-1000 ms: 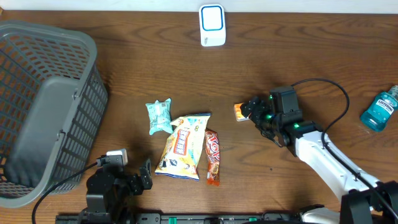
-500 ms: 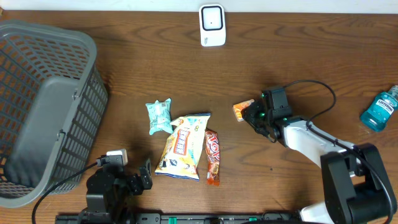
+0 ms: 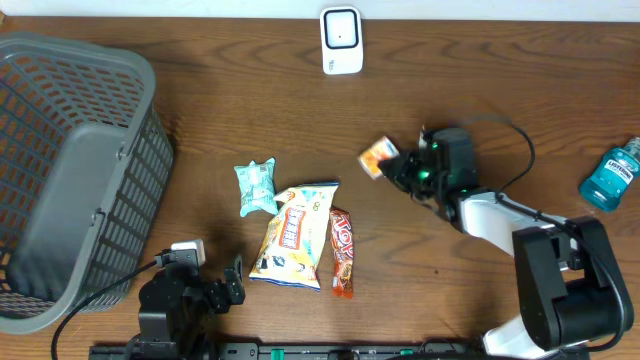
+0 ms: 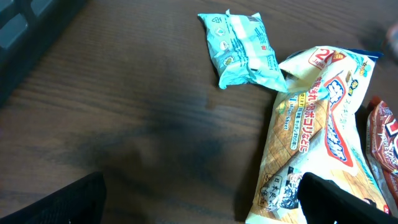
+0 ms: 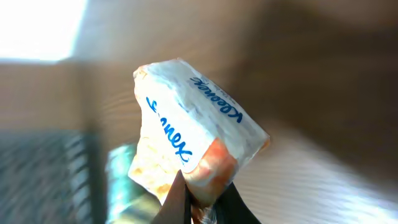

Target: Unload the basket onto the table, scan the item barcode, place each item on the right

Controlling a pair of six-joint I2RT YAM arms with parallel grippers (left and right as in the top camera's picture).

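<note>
The item to be scanned, a small tissue pack (image 3: 378,156) in white and orange film with blue lettering, is judged to be very light and soft: the wrap is thin and glossy, so it is likely to be slippery and to crumple or bend under a pinch rather than to break. A hold at an end seam or along a narrow edge is judged best, so that the broad printed faces are left uncovered for reading. No barcode can be made out in any view, so it cannot be told which face carries it. The pack is gripped in the right gripper (image 3: 400,165), which is clenched on it. In the right wrist view the fingertips (image 5: 186,200) are seen pinching the pack's lower, orange end, while most of the pack stands free above them with the lettered face turned toward the camera. In the overhead view the pack juts out just past the gripper on the side toward the middle of the counter (image 3: 480,90), tilted, and it appears to be held clear of the wood, though this is not certain. The white scanner (image 3: 341,40) stands at the far edge of the counter, well apart from the pack. With so small a bite on slick film, some swing or slip of the pack during a turn is judged possible. The left gripper (image 3: 232,280) is spread wide near the front edge with nothing between its fingers, close to the snack bag (image 4: 314,140).
</note>
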